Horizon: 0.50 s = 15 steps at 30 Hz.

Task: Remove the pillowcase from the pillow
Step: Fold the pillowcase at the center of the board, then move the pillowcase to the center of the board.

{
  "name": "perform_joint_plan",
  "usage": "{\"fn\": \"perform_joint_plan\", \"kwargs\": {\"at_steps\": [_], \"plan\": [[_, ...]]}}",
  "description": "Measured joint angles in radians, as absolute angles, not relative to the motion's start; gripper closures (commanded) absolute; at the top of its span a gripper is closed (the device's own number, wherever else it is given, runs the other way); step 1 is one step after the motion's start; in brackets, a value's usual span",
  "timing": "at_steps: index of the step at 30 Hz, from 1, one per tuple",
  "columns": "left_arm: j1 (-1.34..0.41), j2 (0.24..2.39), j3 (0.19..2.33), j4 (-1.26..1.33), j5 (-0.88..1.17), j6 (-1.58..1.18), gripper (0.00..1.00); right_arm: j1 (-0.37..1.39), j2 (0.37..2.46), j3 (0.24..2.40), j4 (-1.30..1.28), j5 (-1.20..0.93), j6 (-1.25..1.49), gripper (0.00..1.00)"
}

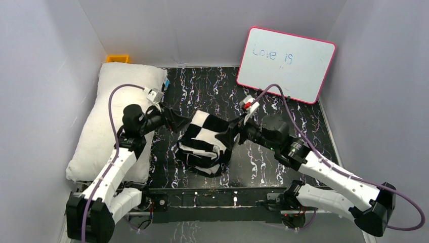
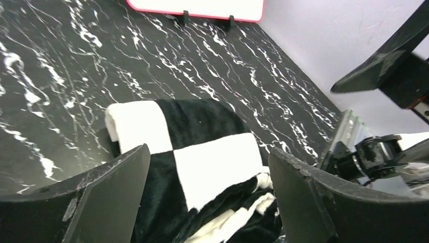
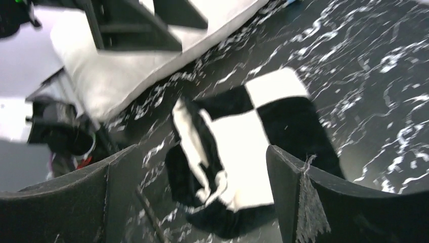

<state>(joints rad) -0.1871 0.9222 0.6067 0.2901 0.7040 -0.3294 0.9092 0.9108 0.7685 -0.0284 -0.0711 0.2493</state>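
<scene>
The pillow (image 1: 109, 121) is laid bare along the table's left side, against the wall and well apart from the right claw. The pillowcase (image 1: 205, 144) is bunched in a folded heap at the table's middle, off the pillow. It is flanked by the claws: the left gripper (image 2: 208, 148) is held over its left edge and the right gripper (image 3: 202, 147) over its right edge, both spread wide with nothing grasped. The table (image 1: 253, 167) is surfaced in black marbling and enclosed by pale walls (image 1: 40, 76). A whiteboard (image 1: 286, 63) is propped at the far right, and a yellow bin (image 1: 117, 58) is seen behind the pillow.
</scene>
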Motion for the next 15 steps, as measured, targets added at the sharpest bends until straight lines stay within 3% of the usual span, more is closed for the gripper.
{"fn": "perform_joint_plan", "kwargs": {"at_steps": [2,5,7,11,15], "plan": [[-0.199,0.989,0.635,0.292,0.719,-0.361,0.2,0.909,0.945,0.823,-0.016,-0.017,0.245,0.17],[-0.23,1.058,0.619,0.265,0.681,-0.395,0.24,0.909,1.127,0.92,-0.014,0.019,0.245,0.48],[-0.256,1.07,0.591,0.242,0.639,-0.414,0.25,0.908,1.267,0.94,0.002,0.002,0.254,0.63],[-0.294,1.069,0.545,0.192,0.572,-0.461,0.26,0.922,1.48,0.868,-0.026,-0.052,0.298,0.77],[-0.323,1.02,0.494,0.146,0.55,-0.527,0.26,0.975,1.485,0.819,-0.073,-0.083,0.334,0.78]]}}
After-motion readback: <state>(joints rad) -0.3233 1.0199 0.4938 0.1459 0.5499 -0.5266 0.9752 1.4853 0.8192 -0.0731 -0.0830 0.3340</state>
